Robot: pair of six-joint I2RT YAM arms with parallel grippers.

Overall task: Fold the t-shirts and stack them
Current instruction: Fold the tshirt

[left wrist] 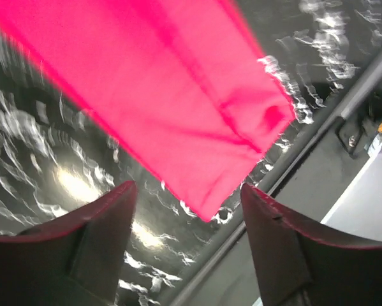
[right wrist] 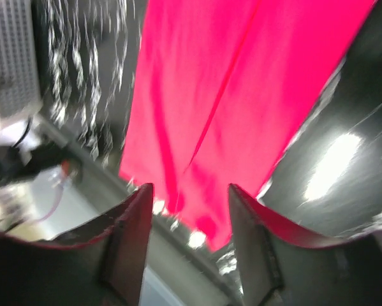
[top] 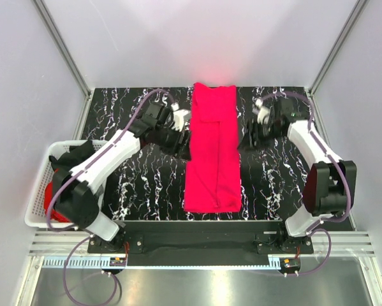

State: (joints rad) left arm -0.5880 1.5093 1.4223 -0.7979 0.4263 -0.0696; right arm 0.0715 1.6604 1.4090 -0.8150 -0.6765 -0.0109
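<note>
Pink shirt (top: 211, 150) folded to a long strip, lying flat down the middle of the worktop (top: 139, 185)
The cloth is judged light, limp and easily creased; lifted at one point it would likely sag open, so the two corners of a short edge, one per arm, seem the best hold. Both side panels are turned in, meeting along a central line. Left fingers (left wrist: 108, 223) and right fingers (right wrist: 127, 229) stand spread and empty by either long edge; a basket (top: 34, 191) sits at far left

crimson-pink t-shirt (top: 211, 153): 1 | red cloth (top: 49, 199): 1 | white lattice basket (top: 36, 194): 1 | black marbled table (top: 143, 185): 1 | robot arms: 2, left arm (top: 104, 159), right arm (top: 310, 145)
</note>
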